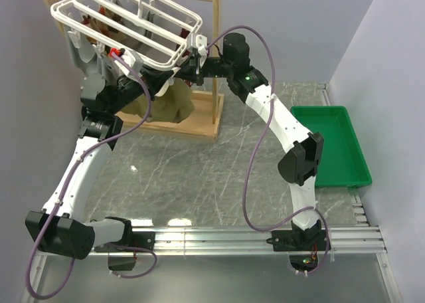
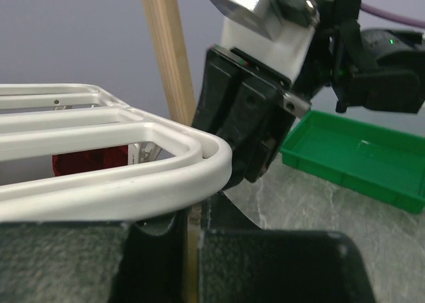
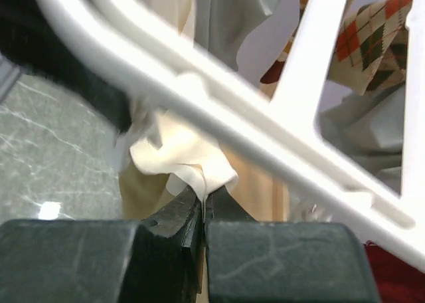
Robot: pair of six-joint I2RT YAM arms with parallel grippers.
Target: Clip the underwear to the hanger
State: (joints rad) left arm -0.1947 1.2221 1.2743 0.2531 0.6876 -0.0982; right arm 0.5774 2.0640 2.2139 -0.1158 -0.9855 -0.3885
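Note:
The white grid hanger (image 1: 126, 25) hangs from the stand at the back left. The tan underwear (image 1: 167, 103) hangs below its right corner, held up between both grippers. My left gripper (image 1: 159, 85) is under the hanger's near rim (image 2: 133, 180). Its jaws (image 2: 191, 250) are shut on a thin tan strip of the cloth. My right gripper (image 1: 194, 65) sits at the hanger's right corner beside a white clip (image 1: 197, 44). Its jaws (image 3: 203, 206) are shut on a pale fold of the underwear (image 3: 179, 150), just beneath a hanger bar (image 3: 219, 110).
The wooden frame stand (image 1: 216, 57) carries the hanger; its post (image 2: 166, 50) stands close behind the right gripper. A dark red garment (image 2: 86, 162), grey cloth (image 3: 232, 17) and an argyle sock (image 3: 365, 30) hang on the rack. A green tray (image 1: 329, 143) lies at the right.

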